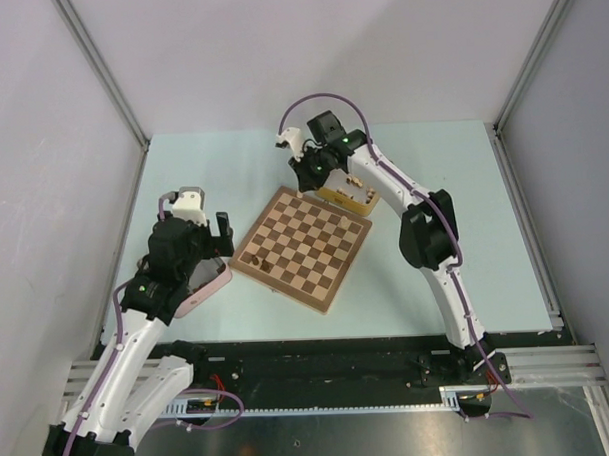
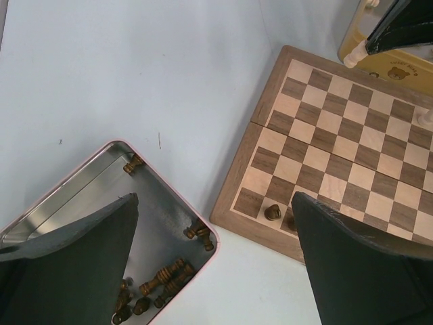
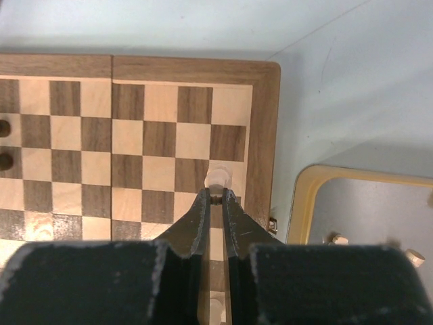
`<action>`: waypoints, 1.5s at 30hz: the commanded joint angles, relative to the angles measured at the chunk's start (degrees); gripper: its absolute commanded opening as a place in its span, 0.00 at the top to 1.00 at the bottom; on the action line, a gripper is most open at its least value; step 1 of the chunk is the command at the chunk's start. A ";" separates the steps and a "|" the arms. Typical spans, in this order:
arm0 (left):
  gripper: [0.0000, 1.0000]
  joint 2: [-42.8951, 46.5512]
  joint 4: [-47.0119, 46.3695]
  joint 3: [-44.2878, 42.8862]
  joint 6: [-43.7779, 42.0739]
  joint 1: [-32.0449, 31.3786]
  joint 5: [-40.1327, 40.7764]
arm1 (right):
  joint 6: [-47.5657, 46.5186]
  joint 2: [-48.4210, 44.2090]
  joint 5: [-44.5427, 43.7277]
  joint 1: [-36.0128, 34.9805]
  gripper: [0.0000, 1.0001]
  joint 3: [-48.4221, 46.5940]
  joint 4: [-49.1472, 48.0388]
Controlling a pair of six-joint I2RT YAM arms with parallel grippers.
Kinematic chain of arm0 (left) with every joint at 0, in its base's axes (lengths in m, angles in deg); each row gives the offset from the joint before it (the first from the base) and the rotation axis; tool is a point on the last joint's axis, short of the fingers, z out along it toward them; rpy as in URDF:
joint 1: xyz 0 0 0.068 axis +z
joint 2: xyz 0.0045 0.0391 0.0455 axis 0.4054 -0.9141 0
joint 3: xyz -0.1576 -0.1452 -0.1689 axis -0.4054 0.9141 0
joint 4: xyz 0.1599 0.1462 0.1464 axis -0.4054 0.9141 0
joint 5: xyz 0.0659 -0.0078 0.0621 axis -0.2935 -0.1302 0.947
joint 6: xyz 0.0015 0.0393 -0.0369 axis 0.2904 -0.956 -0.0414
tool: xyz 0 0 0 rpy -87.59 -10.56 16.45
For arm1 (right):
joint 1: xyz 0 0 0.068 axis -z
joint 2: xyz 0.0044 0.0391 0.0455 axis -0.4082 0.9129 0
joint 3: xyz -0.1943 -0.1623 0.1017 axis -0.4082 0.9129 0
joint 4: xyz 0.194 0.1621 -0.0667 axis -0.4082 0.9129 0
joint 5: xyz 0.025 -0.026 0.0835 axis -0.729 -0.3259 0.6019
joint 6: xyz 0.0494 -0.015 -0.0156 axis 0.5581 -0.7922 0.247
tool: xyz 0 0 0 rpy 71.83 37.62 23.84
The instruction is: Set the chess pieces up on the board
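The board [image 1: 303,245] lies tilted mid-table. My right gripper [image 1: 308,173] is over its far corner. In the right wrist view its jaws [image 3: 216,196] are shut on a pale chess piece [image 3: 218,177] above an edge square near the board's [image 3: 135,101] right rim; another pale piece [image 3: 216,308] stands closer along that edge. Dark pieces [image 3: 3,128] stand at the far left. My left gripper [image 1: 210,241] [image 2: 216,271] is open and empty, above the gap between the pink tin [image 2: 101,145] of dark pieces [image 2: 166,277] and the board's corner, where a dark piece [image 2: 272,212] stands.
A yellow tin [image 1: 348,196] with pale pieces [image 3: 338,238] sits just beyond the board's far edge, next to my right gripper. The pink tin [image 1: 211,286] sits left of the board. Grey walls close in the light blue table on the left, back and right.
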State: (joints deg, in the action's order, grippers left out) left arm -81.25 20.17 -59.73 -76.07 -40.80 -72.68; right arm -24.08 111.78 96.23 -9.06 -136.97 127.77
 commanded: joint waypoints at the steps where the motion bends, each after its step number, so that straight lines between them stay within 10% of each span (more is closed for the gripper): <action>1: 0.00 0.69 -2.06 0.27 -2.05 0.45 -0.16 | -1.90 0.57 -1.66 -0.16 1.00 -2.55 0.39; 45: 0.00 1.66 -2.15 0.27 -2.05 0.62 -1.65 | -4.98 9.09 -8.69 -4.21 0.91 -8.52 0.65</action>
State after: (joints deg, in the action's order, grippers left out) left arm -80.46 20.14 -59.73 -76.48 -40.61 -73.77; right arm -28.78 120.28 87.62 -12.69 -142.83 128.55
